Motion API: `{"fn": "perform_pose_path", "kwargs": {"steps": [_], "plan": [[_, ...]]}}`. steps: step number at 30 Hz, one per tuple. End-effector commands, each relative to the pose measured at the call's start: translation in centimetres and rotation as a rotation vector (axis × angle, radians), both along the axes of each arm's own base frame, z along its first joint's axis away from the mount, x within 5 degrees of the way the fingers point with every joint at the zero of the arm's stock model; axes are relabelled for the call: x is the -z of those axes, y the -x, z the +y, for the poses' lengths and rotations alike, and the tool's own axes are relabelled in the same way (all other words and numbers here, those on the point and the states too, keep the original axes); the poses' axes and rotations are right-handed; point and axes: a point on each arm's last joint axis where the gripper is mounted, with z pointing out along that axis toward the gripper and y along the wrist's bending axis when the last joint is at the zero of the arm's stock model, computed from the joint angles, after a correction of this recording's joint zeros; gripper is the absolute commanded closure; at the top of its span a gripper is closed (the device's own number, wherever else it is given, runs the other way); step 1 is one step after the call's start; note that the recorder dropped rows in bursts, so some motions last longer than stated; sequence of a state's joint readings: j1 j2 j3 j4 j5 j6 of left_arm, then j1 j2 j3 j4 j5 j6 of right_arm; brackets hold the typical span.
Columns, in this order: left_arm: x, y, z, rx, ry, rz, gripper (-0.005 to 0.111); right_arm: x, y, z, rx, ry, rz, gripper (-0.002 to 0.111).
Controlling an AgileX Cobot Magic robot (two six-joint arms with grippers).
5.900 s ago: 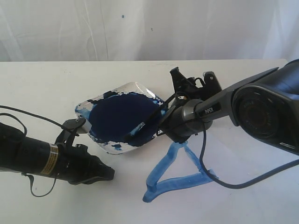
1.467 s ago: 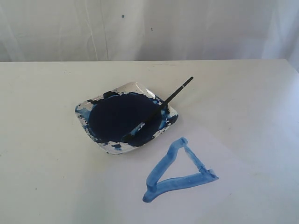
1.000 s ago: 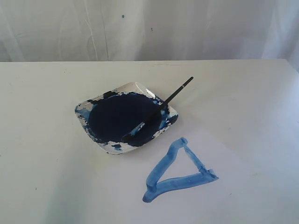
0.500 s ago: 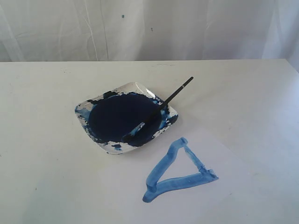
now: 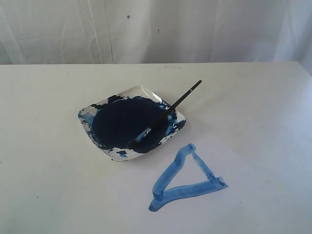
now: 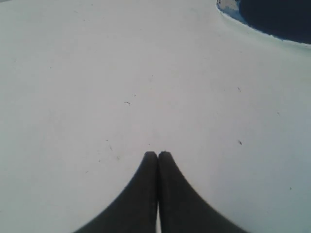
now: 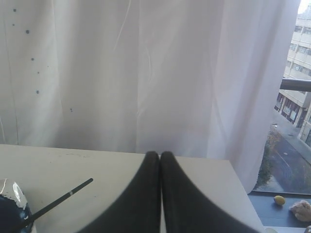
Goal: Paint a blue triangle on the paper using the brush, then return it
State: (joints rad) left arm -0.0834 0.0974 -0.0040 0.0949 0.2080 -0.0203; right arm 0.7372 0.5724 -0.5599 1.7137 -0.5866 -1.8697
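The light-blue triangle (image 5: 185, 180) lies painted on the white paper (image 5: 229, 165) at the front of the table. The black-handled brush (image 5: 168, 112) rests across the paint dish (image 5: 131, 122), bristles in the dark navy pool, handle tip sticking out past the far right rim. Neither arm shows in the exterior view. My left gripper (image 6: 158, 154) is shut with nothing in it, over bare tabletop, a corner of the dish (image 6: 272, 19) beyond it. My right gripper (image 7: 160, 154) is shut and empty; the brush handle (image 7: 53, 204) and dish rim (image 7: 12, 194) show off to one side.
A white curtain (image 5: 156, 29) hangs behind the table's far edge. In the right wrist view the table's edge (image 7: 238, 184) drops off near a window with buildings outside.
About six seconds ago both arms were over the table with the right gripper at the dish and brush; since then both have left the exterior view. Nothing on the table has moved in the last 1.5 seconds.
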Motion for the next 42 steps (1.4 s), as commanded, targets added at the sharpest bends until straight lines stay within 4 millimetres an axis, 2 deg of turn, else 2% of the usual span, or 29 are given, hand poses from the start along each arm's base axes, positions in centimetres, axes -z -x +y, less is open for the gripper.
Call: {"fn": "perform_pose_path", "kwargs": {"steps": [1,6,20,27,42], "plan": [[-0.01,0.37,0.01,-0.007,0.023,-0.034,0.107,-0.02,0.08,-0.12,0.005,0.012,-0.006,0.108],[-0.2,0.51,-0.09,-0.014,0.075,-0.064,0.107,-0.02,0.08,-0.12,0.005,0.012,-0.006,0.108],[-0.23,0.5,-0.12,-0.014,0.082,-0.068,0.107,-0.02,0.08,-0.14,0.007,0.012,-0.006,0.108],[-0.25,0.47,0.38,-0.111,0.079,-0.073,0.107,-0.02,0.08,-0.14,0.007,0.012,-0.006,0.108],[-0.25,0.47,0.38,-0.111,0.079,-0.073,0.107,-0.02,0.08,-0.14,0.007,0.012,-0.006,0.108]]}}
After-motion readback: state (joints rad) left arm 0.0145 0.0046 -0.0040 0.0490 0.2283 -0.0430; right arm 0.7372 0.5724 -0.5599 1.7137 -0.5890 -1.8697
